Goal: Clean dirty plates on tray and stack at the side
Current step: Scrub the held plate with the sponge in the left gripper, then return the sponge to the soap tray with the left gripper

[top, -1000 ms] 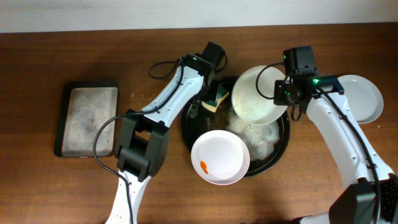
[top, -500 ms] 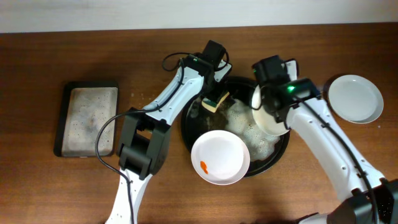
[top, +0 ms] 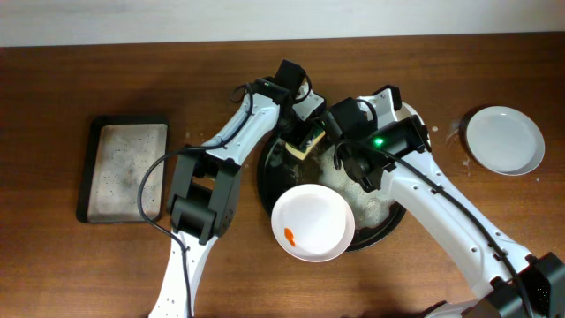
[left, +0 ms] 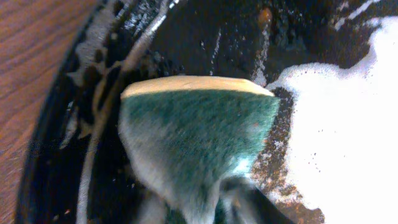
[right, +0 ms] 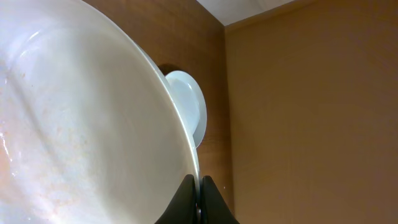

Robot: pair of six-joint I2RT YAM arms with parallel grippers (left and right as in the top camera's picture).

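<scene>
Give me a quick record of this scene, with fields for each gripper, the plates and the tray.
left gripper: closing on the green sponge, low over the tray
right gripper: shut on the rim of the held plate
tray: black, wet, white foam inside
smeared plate: on the tray's front edge, orange smear showing
side plate: on the table, far right
sponge tray: far left

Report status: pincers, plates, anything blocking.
Left pincer closing on sponge over foamy tray. Right pincer shut on rim of held plate. Smeared plate on tray's near rim; third plate off tray, far right. No obstruction seen.
</scene>
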